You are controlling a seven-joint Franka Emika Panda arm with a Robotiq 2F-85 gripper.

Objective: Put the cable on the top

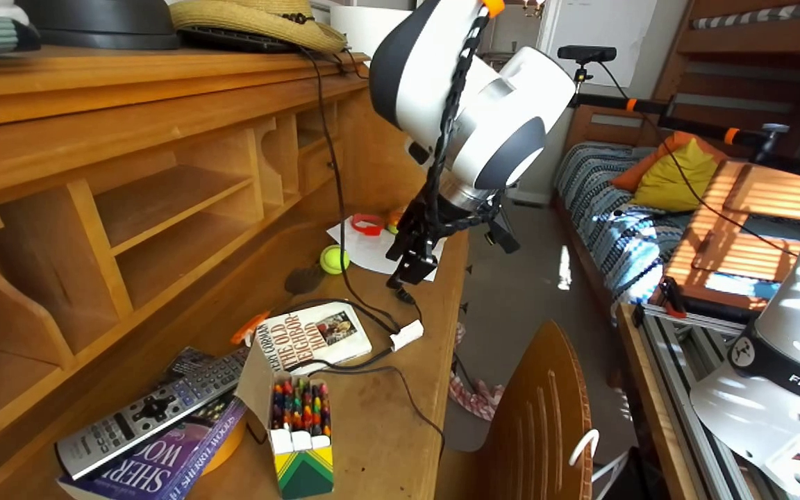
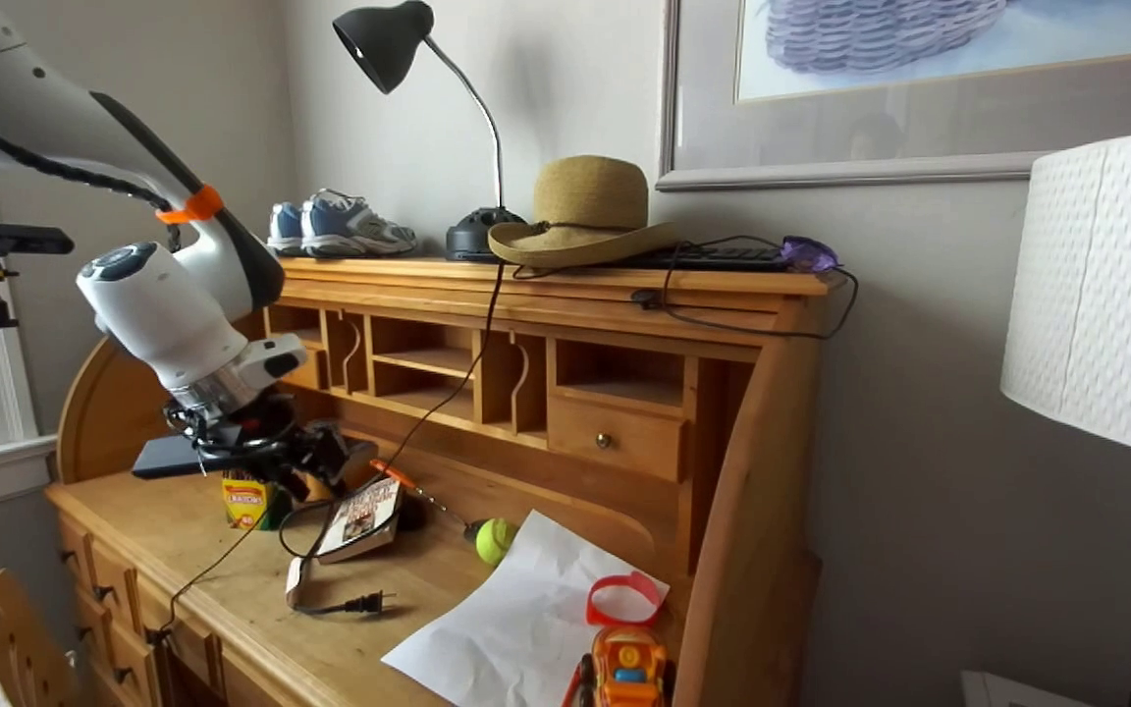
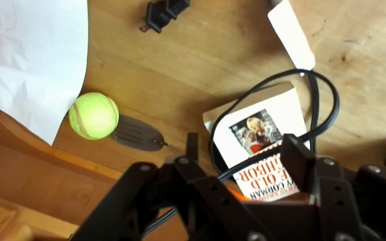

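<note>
Smooth cable (image 3: 333, 117); wooden top (image 1: 129, 64)

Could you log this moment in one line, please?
gripper: open; cable: hangs from hutch ledge, crosses The Old Neighborhood book; plug: on desk; task: unfinished

Cable (image 3: 256, 158) is blk, hutch (image 2: 575, 306) lt brn, ball (image 3: 94, 115) yel-grn, bedding (image 1: 612, 226) blu/wht striped.

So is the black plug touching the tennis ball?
Apart. The wrist view shows a stretch of wooden desk between the black plug and the tennis ball.
</note>
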